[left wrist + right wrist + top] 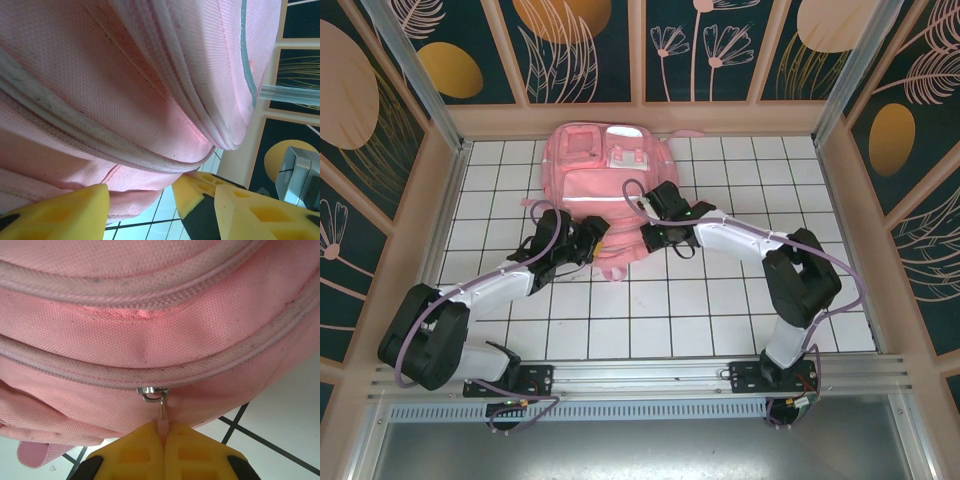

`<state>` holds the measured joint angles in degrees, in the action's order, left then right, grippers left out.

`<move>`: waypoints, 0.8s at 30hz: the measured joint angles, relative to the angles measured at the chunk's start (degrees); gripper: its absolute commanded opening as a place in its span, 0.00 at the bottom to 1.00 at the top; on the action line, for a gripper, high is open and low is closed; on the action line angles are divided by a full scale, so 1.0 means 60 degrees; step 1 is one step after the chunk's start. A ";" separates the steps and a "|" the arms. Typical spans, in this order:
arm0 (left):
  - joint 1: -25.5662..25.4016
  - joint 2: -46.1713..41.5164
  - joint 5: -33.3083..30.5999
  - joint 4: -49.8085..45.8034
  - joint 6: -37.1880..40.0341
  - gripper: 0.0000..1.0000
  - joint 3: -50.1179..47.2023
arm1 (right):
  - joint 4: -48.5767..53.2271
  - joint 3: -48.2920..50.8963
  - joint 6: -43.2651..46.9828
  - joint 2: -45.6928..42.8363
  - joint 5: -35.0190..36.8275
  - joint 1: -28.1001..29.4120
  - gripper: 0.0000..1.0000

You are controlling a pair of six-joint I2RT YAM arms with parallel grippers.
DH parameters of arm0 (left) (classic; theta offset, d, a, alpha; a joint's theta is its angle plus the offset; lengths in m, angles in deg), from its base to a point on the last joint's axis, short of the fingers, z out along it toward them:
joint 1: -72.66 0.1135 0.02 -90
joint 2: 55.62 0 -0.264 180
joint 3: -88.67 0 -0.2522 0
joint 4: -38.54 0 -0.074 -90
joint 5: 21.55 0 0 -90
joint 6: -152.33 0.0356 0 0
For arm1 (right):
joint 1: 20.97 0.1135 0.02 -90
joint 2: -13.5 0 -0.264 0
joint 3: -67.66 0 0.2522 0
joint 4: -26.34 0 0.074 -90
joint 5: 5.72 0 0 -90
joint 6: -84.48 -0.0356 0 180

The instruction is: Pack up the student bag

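The student bag point(605, 185) is lying flat on the white tiled table point(720, 300), toward its far centre, with both arms reaching in at its near edge. It is made of coarse woven pink fabric with rounded piped seams and a pale reflective stripe.

The right gripper point(164, 427) is pressing its yellow moulded fingers point(192, 445) fully together, pinching the thin zipper pull point(163, 415) that is hanging from a small metal slider point(152, 392) on a curved zip line.

The left gripper point(142, 200) is standing partly open at the bag's near-left corner. Its ribbed yellow fingers point(65, 212) are sitting apart, with tile showing between them. The bag's fabric is bulging just above them, and nothing is being clamped.
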<state>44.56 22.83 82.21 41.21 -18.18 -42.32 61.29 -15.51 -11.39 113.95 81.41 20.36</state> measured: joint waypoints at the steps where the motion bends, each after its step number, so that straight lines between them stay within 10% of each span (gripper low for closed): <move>1: 0.0000 0.0000 -0.0073 0.0000 -0.0007 0.57 0.0000 | 0.0004 0.0000 0.0004 0.0000 -0.0004 0.0058 0.00; 13: 0.0000 0.0004 -0.0572 0.0244 -0.0521 0.45 -0.0131 | -0.0674 -0.0270 -0.0087 -0.0160 -0.0262 0.1599 0.00; 24: -0.0011 -0.0033 -0.0780 0.0648 -0.1009 0.05 -0.0455 | -0.0714 -0.0055 -0.0095 -0.0379 0.0448 0.1712 0.00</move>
<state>44.49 22.64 77.53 45.10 -24.24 -45.06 57.00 -15.84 -11.96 111.68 84.10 30.63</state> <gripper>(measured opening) 0.111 0.050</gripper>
